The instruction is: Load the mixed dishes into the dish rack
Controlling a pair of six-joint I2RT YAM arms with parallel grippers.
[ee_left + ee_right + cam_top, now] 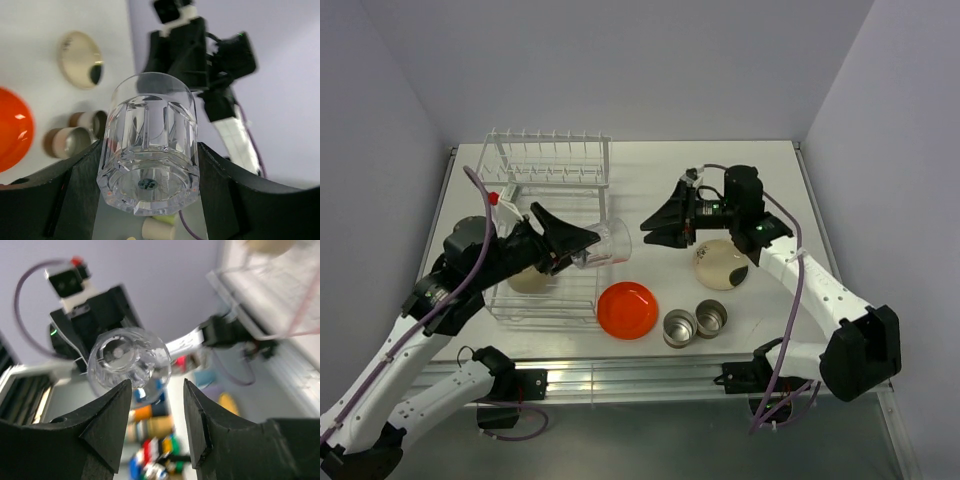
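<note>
White worktop (660, 170) scene: the clear glass (608, 242) is lying sideways in the air, with the left end effector (582, 250) clenching it at the right edge of the dish rack (548, 160). The right end effector (648, 232), spread and empty, is facing it. One cream dish (528, 280) is sitting in the rack; the orange-red plate (627, 309), one steel cup (679, 326), its twin cup (711, 318) and another cream dish (720, 263) are waiting outside.

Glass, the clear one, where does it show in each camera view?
Top: glass left of centre, at the rack's right edge.
Left wrist: glass at centre, between the left fingers.
Right wrist: glass upper left of centre, above the right fingers.
Shared landmark: left gripper holding it.
</note>
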